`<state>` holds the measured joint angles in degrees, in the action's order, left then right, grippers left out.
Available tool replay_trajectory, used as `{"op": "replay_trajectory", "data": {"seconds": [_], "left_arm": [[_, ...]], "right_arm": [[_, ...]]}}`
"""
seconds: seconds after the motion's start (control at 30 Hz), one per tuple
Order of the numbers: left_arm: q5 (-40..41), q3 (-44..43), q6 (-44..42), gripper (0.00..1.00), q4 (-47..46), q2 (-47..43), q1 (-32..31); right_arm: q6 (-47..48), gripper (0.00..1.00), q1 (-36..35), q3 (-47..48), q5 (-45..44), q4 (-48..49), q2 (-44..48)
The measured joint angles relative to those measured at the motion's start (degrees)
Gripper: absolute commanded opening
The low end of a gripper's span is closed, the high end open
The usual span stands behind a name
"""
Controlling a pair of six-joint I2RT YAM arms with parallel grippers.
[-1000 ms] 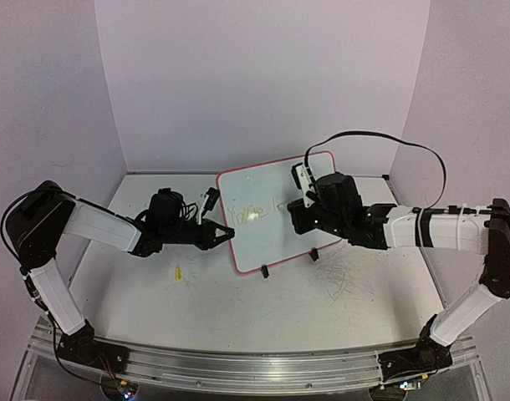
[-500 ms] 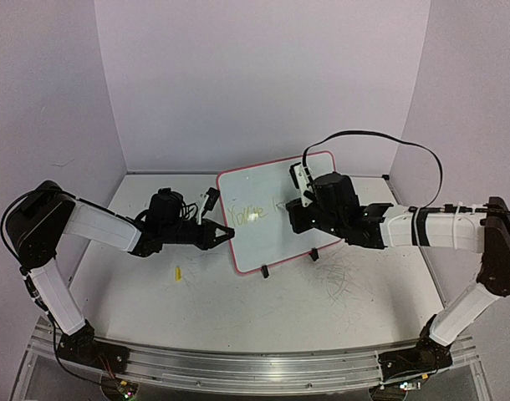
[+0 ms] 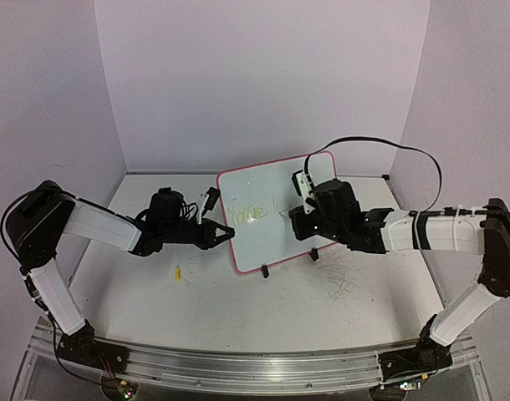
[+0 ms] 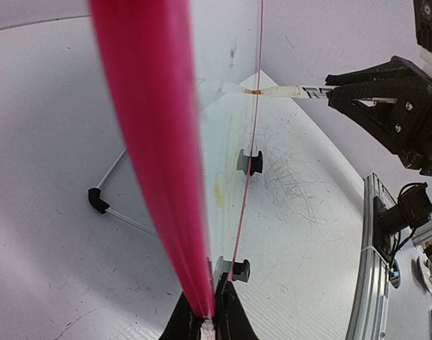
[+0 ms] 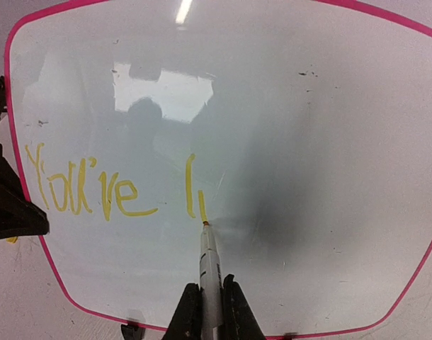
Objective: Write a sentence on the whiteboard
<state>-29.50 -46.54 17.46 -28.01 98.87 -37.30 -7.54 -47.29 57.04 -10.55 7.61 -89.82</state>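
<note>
Two hands busy here! Right hand (image 5: 210, 301) squeezed on a marker (image 5: 209, 258), its tip touching the board (image 5: 322, 127) at the foot of a short yellow stroke (image 5: 201, 205). The sentence (image 5: 95, 191) reads "You're l" so far, midway up the board's left half. Left hand (image 4: 205, 322) pinches the pink rim (image 4: 152, 142) at the board's left edge. The board stands tilted on its wire stand (image 4: 110, 209), mid-desk (image 3: 238, 317), between the arms.

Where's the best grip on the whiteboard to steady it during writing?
Pinch the pink rim at its left edge, from the left: the whiteboard stands on its wire stand, thin enough there, clear of the sentence. The left gripper holds it so.
</note>
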Motion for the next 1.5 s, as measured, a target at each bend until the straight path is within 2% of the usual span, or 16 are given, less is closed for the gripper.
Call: {"op": "replay_trajectory", "data": {"seconds": [0.77, 1.5], "left_arm": [[0.01, -0.02, 0.06, 0.00, 0.05, 0.00, 0.00], [-0.01, -0.33, -0.08, 0.00, 0.52, 0.02, 0.00]], "right_arm": [[-0.25, 0.00, 1.03, 2.39, -2.00, 0.85, -0.33], [-0.90, 0.00, 1.04, 1.98, 1.29, 0.87, 0.13]]}}
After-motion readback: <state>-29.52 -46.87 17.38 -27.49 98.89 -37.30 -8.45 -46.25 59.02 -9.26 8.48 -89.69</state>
